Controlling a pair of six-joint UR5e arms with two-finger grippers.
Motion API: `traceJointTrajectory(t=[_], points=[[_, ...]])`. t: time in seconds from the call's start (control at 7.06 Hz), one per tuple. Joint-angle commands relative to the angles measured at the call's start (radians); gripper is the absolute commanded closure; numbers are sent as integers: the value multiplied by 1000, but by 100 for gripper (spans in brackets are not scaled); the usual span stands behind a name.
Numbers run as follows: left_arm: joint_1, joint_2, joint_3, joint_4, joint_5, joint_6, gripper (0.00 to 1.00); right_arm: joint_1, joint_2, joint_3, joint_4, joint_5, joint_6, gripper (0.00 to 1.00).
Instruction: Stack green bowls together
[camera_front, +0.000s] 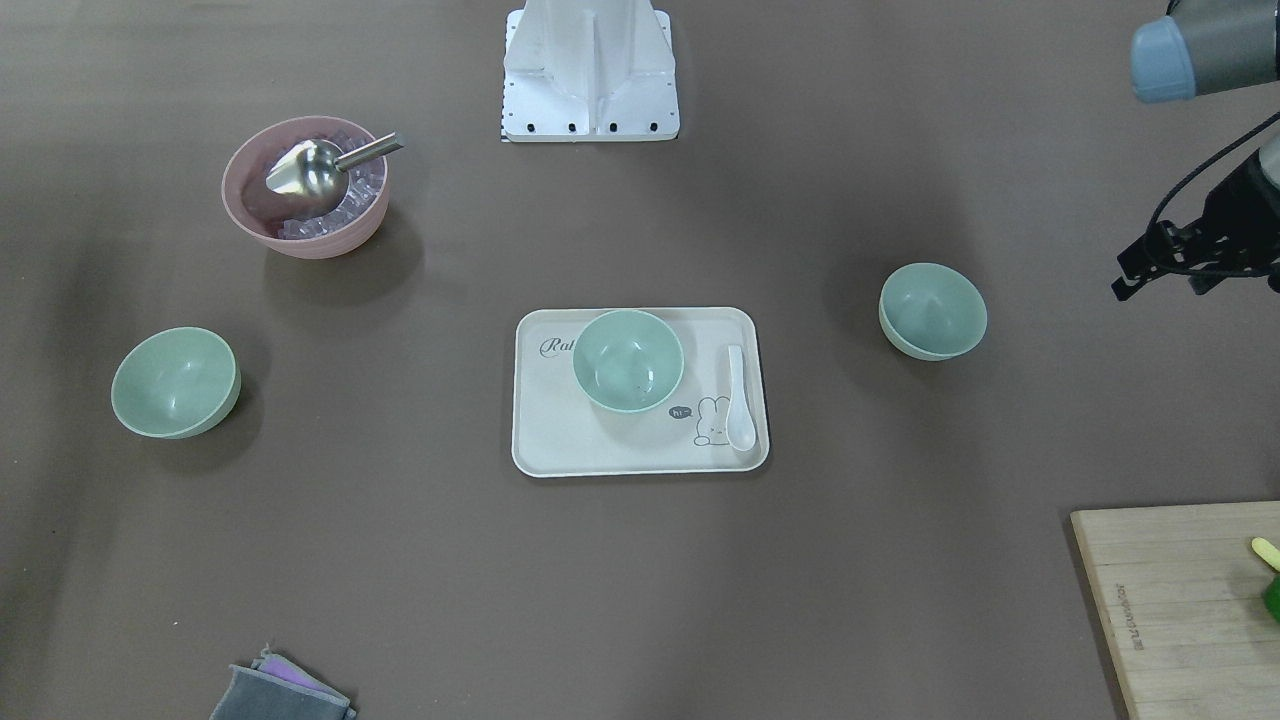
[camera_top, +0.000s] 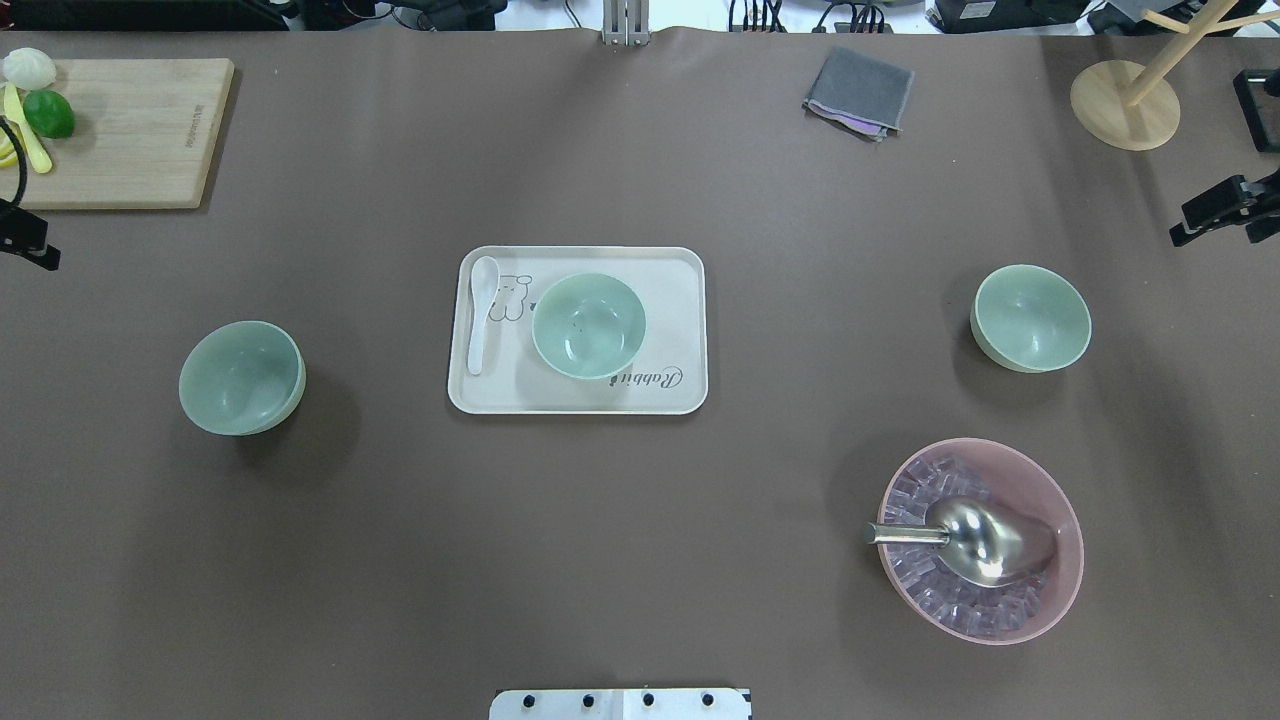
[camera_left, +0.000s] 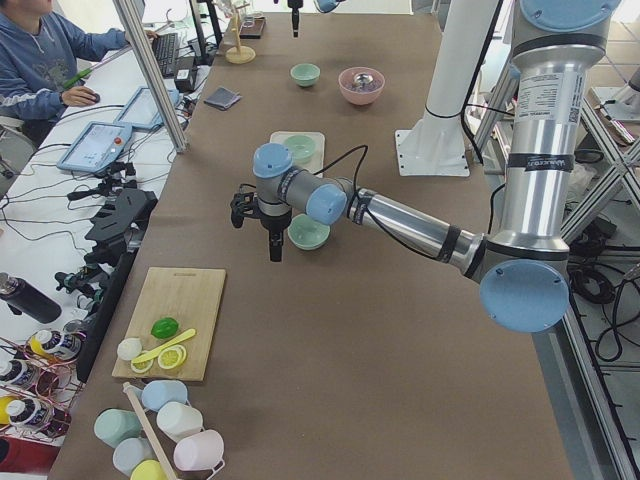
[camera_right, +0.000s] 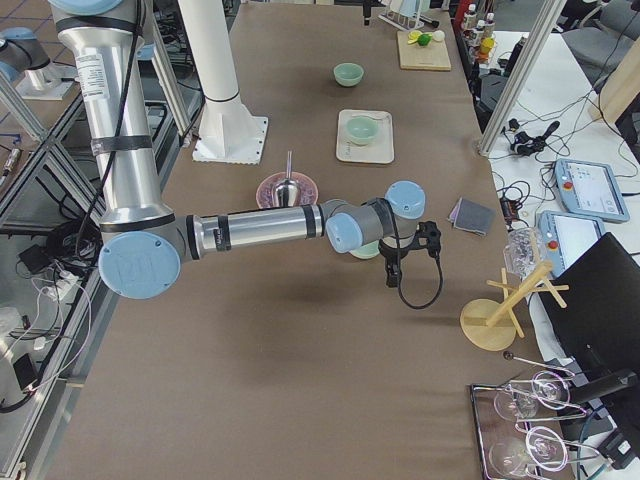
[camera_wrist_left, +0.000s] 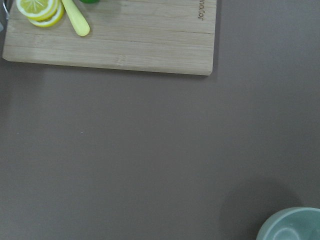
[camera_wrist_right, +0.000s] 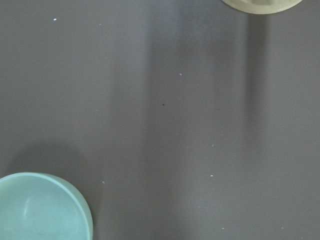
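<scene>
Three pale green bowls stand apart, all upright. One bowl (camera_top: 242, 377) is on the table's left and shows in the left wrist view (camera_wrist_left: 292, 227). One (camera_top: 588, 325) sits on the cream tray (camera_top: 480, 390). One (camera_top: 1031, 318) is on the right and shows in the right wrist view (camera_wrist_right: 40, 210). My left gripper (camera_left: 275, 252) hangs above the table between the left bowl and the cutting board. My right gripper (camera_right: 392, 275) hangs above the table outside the right bowl. Both are open; no fingers show in the wrist views.
A pink bowl (camera_top: 980, 540) with ice and a metal scoop stands near the right bowl. A white spoon (camera_top: 481, 310) lies on the tray. A cutting board (camera_top: 130, 130) with lemon and lime, a grey cloth (camera_top: 860, 90) and a wooden stand (camera_top: 1125, 105) sit at the far side.
</scene>
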Motion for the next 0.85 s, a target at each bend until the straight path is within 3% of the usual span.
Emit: traceJointTrajectory(t=[0.0,0.42,0.71], points=[[106,-45,17,-11,77,-106,3,-58,17,-3,1,-14,8,0],[264,-37,67,-193,120,-243,8,-110,30,-6,1,-45,8,2],[298,-36,92,-198,125,-242,16,-126,37,-10,1,-61,6,2]])
